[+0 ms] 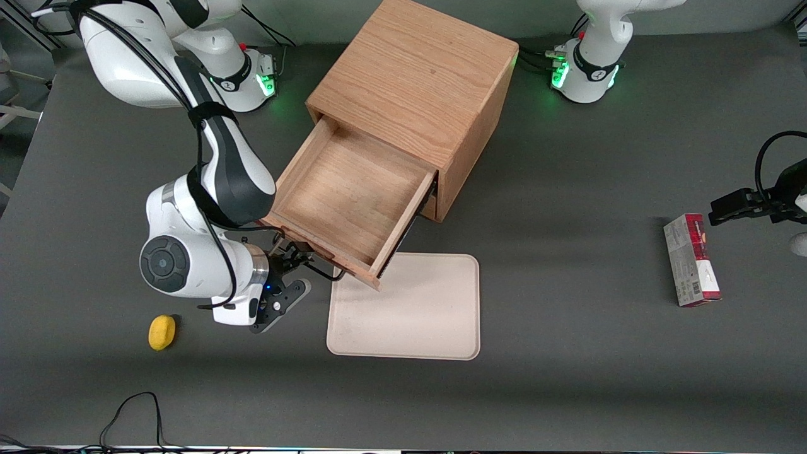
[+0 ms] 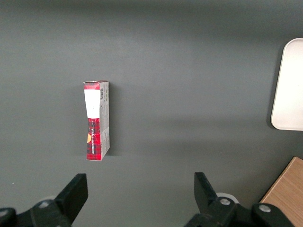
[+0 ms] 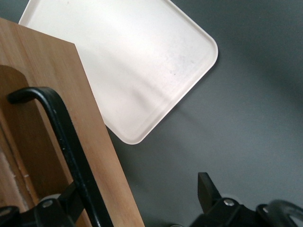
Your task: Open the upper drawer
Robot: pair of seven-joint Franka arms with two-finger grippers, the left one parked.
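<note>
The upper drawer [image 1: 347, 195] stands pulled far out of the wooden cube cabinet [image 1: 410, 82], and its shallow box shows nothing inside. Its black wire handle [image 1: 323, 273] sticks out from the drawer front [image 3: 52, 71], over the corner of the tray. My right gripper [image 1: 295, 257] sits low at the drawer front, on the side nearer the front camera. In the right wrist view the gripper [image 3: 140, 189] is open, fingers wide apart. The handle [image 3: 66, 137] crosses just in front of one finger [image 3: 71, 198]. The other finger [image 3: 206, 187] hangs over bare table.
A beige tray [image 1: 410, 309] lies flat on the table just under the drawer's front corner. A small yellow object [image 1: 162, 331] rests near my wrist, nearer the front camera. A red and white box [image 1: 691, 260] lies toward the parked arm's end.
</note>
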